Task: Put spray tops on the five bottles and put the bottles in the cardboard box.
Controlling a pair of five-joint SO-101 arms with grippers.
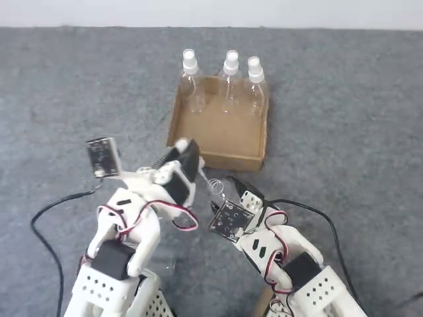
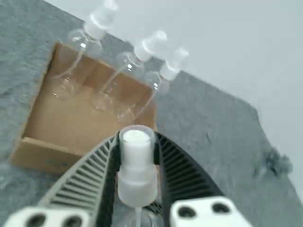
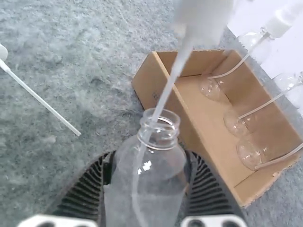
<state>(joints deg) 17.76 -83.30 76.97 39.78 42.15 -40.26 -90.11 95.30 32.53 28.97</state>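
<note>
My left gripper (image 1: 188,157) is shut on a white spray top (image 2: 137,163), held upright just in front of the cardboard box (image 1: 218,160). The top's thin tube (image 3: 163,97) drops into the open neck of a clear bottle (image 3: 150,182). My right gripper (image 3: 149,161) is shut on that bottle, holding it upright on the carpet beside the box's near wall (image 3: 156,90). In the high view the bottle (image 1: 217,188) sits between the two grippers, with my right gripper (image 1: 229,188) beside it. Three capped bottles (image 1: 230,78) stand along the box's far side (image 2: 94,28).
A loose spray top's long tube (image 3: 40,104) lies on the grey carpet, off to one side of the held bottle. The near half of the box floor (image 2: 71,120) is bare. Cables (image 1: 39,224) trail from both arms across the carpet.
</note>
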